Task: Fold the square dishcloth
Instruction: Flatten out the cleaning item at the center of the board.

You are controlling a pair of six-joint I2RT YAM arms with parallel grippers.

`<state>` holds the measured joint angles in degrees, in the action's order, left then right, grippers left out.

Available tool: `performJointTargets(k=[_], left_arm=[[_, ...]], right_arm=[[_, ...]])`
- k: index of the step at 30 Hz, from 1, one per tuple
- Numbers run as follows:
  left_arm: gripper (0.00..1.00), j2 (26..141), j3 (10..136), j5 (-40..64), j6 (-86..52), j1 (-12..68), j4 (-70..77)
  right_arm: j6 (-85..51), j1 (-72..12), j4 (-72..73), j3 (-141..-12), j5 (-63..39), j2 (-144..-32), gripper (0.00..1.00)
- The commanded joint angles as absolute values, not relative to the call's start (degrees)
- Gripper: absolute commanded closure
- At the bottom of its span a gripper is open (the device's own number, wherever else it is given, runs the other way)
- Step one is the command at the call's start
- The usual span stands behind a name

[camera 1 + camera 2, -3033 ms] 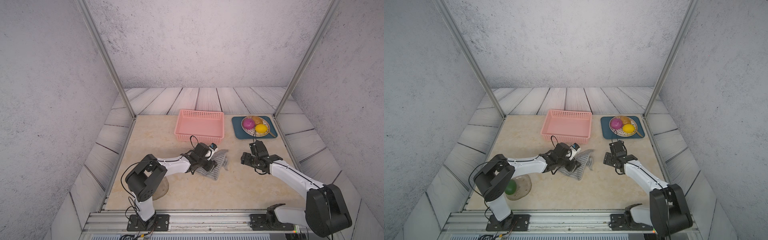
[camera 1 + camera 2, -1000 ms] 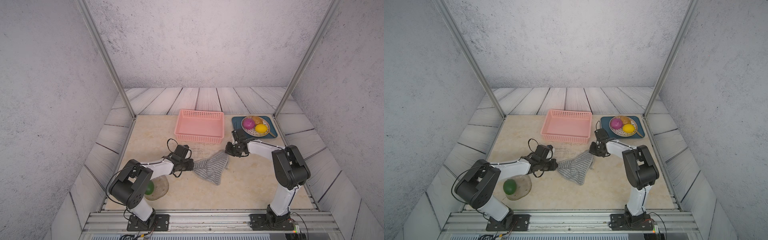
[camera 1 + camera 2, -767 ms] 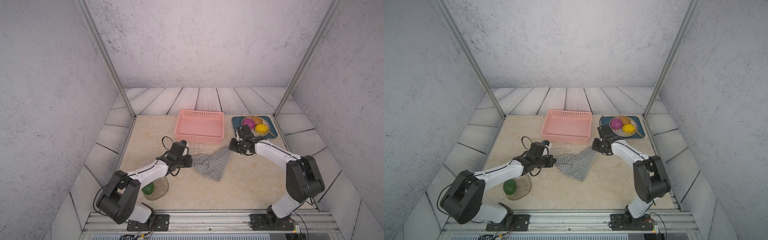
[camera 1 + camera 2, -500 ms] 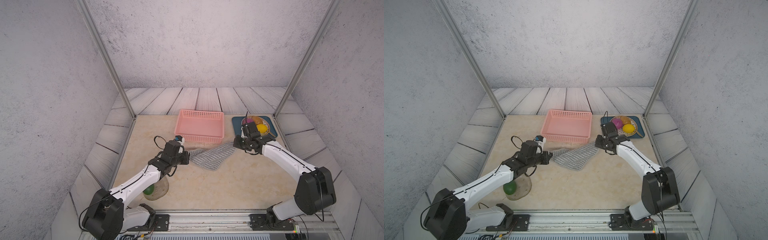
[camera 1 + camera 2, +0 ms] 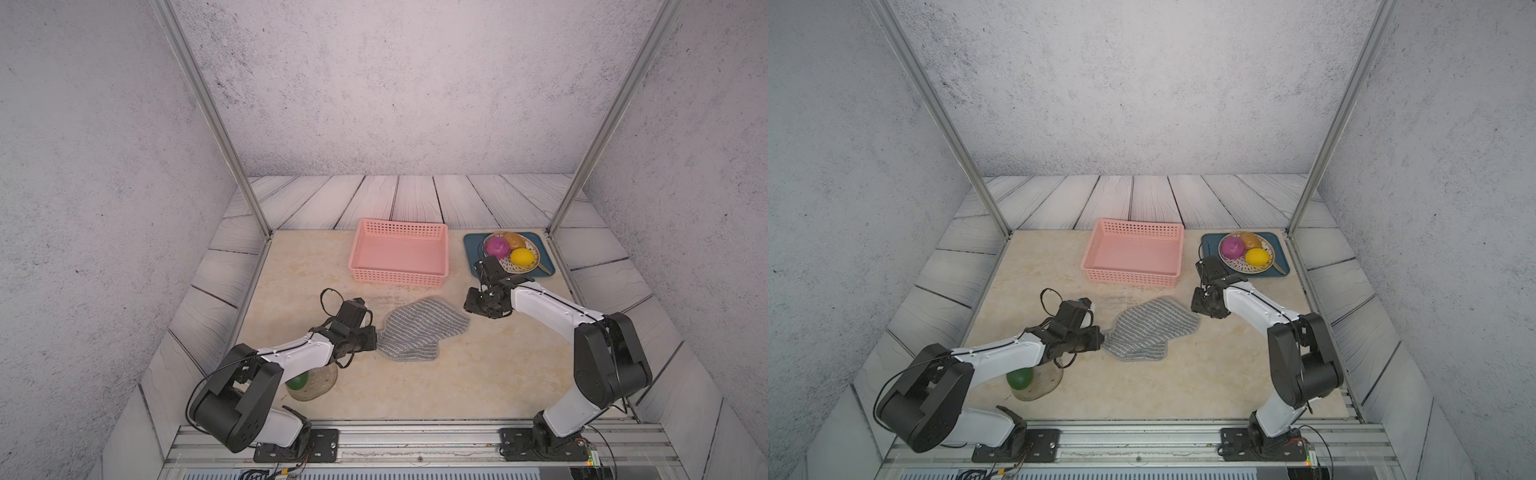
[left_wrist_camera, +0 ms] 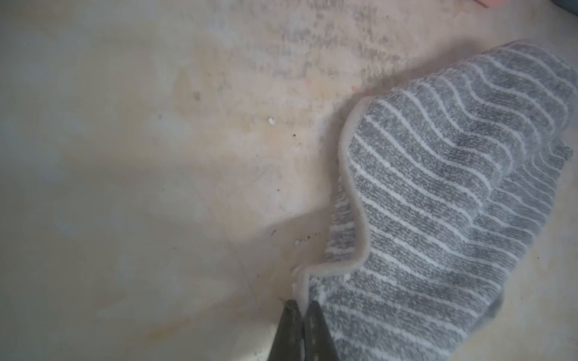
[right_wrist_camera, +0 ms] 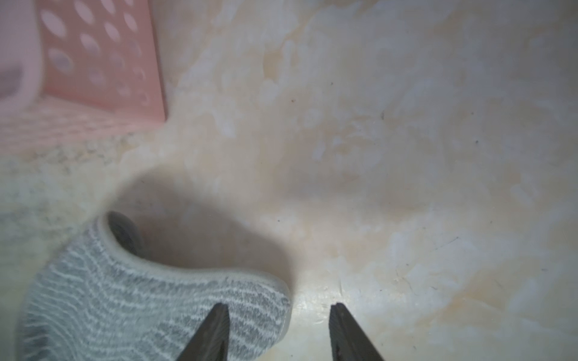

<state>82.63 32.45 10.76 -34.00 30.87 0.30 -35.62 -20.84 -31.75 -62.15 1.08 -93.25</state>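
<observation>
The square dishcloth [image 5: 419,328] [image 5: 1150,328], grey with thin white stripes, lies rumpled on the beige tabletop with one part doubled over another. My left gripper [image 5: 376,337] [image 5: 1100,336] is shut on the hem at its left corner, and the left wrist view shows the pale edge of the cloth [image 6: 438,203] pinched between the tips of the gripper [image 6: 301,304]. My right gripper [image 5: 468,308] [image 5: 1195,305] stands open at the cloth's right corner. In the right wrist view the cloth [image 7: 140,306] lies loose beneath the gripper [image 7: 278,309], one finger above it and one above bare table.
A pink basket [image 5: 399,276] [image 5: 1133,279] [image 7: 93,62] stands just behind the cloth. A blue tray [image 5: 473,249] with a plate of fruit sits at the back right. Under my left arm is a round straw-coloured item [image 5: 320,380] with a green ball [image 5: 297,380].
The cloth, stretched between both grippers half a second ago, has come down and towards the front and now lies on the table. My right gripper has opened and let go of its corner.
</observation>
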Motion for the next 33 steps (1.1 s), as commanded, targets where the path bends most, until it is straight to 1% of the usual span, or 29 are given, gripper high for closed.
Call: performJointTargets(k=[1,3,7,12,15,18,21,28,33], left_arm=[[0.96,84.68,32.68,11.17,-34.77,30.54,4.57],[0.98,85.58,32.50,11.88,-35.41,30.50,5.67],[0.99,86.09,31.76,12.65,-36.18,30.52,7.61],[0.99,85.14,30.96,12.10,-36.54,30.50,7.53],[1.00,84.21,30.47,11.64,-36.63,30.50,7.50],[1.00,83.32,29.95,11.00,-36.74,30.50,7.33],[1.00,82.52,29.49,10.49,-36.79,30.50,7.09],[1.00,81.75,28.78,10.23,-36.91,30.58,7.01],[1.00,81.49,28.57,10.03,-37.06,30.59,7.13]], right_arm=[[-34.08,-21.07,-30.42,-60.78,-0.03,-90.74,0.41],[-33.19,-21.56,-30.93,-59.93,0.12,-88.73,0.40],[-32.97,-23.93,-32.78,-57.44,1.19,-84.73,0.41],[-36.38,-32.32,-32.40,-51.99,2.77,-80.69,0.47],[-40.24,-37.87,-31.19,-49.40,3.25,-80.02,0.48],[-43.82,-42.02,-29.17,-47.76,4.51,-80.95,0.48],[-46.01,-44.43,-27.82,-48.13,5.15,-83.77,0.49],[-47.42,-47.33,-27.15,-50.51,5.94,-89.14,0.50],[-47.46,-49.13,-26.95,-51.40,5.26,-92.01,0.52]])
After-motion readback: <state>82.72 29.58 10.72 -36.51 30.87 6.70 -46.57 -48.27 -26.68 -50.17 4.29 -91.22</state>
